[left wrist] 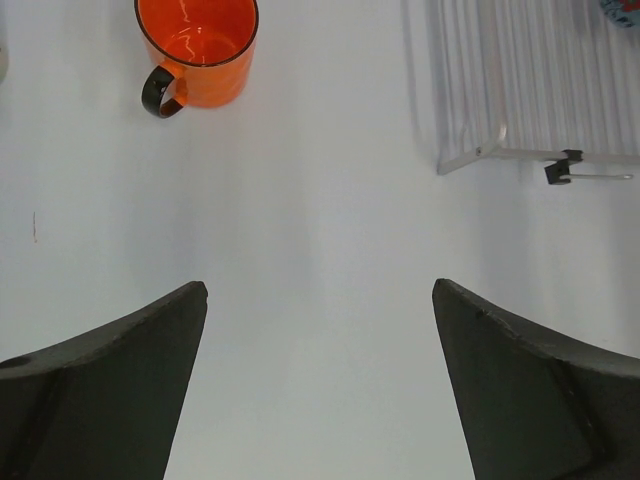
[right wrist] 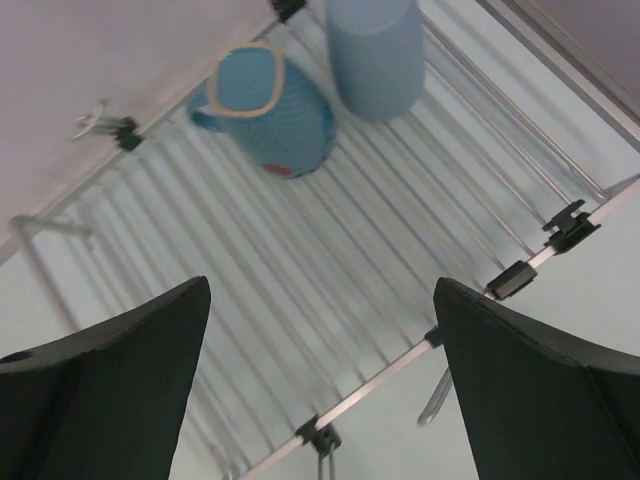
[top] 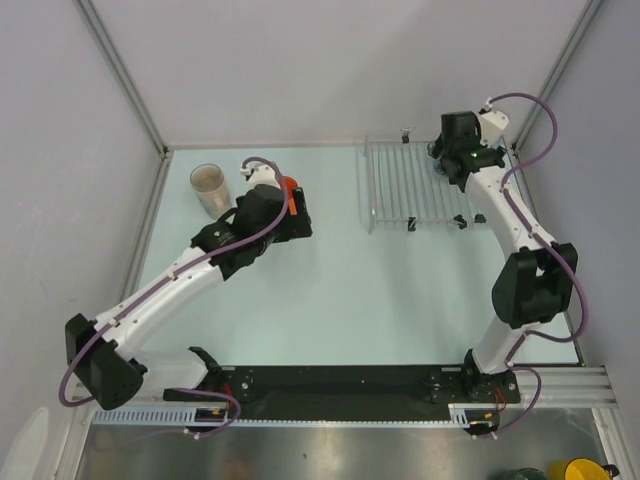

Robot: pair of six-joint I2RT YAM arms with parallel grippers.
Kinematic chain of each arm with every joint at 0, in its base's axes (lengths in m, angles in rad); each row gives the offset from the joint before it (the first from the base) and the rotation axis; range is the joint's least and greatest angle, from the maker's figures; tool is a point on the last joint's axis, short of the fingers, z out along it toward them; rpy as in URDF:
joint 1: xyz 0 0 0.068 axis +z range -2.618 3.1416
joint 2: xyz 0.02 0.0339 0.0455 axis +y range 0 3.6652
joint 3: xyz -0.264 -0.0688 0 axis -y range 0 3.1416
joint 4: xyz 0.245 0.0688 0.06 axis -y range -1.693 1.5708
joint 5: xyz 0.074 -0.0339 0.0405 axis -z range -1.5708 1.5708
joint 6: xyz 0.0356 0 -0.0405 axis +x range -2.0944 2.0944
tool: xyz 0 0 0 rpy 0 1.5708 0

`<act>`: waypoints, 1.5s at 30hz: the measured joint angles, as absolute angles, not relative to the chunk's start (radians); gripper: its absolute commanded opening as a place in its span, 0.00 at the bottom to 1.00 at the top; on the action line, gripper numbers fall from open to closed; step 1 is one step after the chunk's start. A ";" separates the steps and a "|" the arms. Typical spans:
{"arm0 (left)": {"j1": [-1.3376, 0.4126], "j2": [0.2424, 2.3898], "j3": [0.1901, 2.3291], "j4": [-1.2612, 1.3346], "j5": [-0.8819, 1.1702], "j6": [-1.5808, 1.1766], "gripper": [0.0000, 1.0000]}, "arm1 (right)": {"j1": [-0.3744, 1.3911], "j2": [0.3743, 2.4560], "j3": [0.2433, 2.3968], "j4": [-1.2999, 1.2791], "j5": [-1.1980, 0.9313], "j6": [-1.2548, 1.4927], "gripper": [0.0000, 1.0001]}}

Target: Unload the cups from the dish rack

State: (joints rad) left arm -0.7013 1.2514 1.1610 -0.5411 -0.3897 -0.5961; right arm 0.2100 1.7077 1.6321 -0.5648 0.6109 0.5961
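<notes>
The beige tumbler point(top: 208, 187) and the orange mug point(left wrist: 197, 45) are seen on the table point(top: 330, 300), well apart from the dish rack point(right wrist: 330, 300). The teal-blue handled mug point(right wrist: 265, 110) and the light-blue cup point(right wrist: 372, 50) are seen on the rack's rods at its far end, just beside each other. The right gripper point(right wrist: 322, 285) is held above the rack with its jaws spread wide and nothing between them. The left gripper point(left wrist: 320, 290) is likewise wide open and empty over bare table, near the orange mug. The chief risk is judged to lie in how closely the two blue cups are set: if a finger is lowered between them, the neighbour may be knocked over or pushed along the rods. The teal-blue mug's rounded body may be squeezed out of a grip placed off centre, and the rack, likely light, may be dragged if a rod is caught. The orange mug could be clipped if the left arm is swung carelessly.
</notes>
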 measured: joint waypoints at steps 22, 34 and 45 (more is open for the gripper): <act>-0.717 1.203 1.092 -0.611 -0.409 -0.613 1.00 | 0.028 2.095 2.005 -0.581 0.609 0.585 1.00; -0.718 1.271 1.092 -0.611 -0.408 -0.614 1.00 | -0.045 2.174 2.024 -0.513 0.543 0.613 0.98; -0.718 1.296 1.092 -0.608 -0.405 -0.628 1.00 | -0.082 2.248 2.074 -0.444 0.484 0.611 0.97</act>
State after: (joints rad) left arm -0.7177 1.2964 1.0920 -0.6079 -0.4046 -0.6281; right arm -0.0818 2.2482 2.0735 -0.4438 0.4843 0.6106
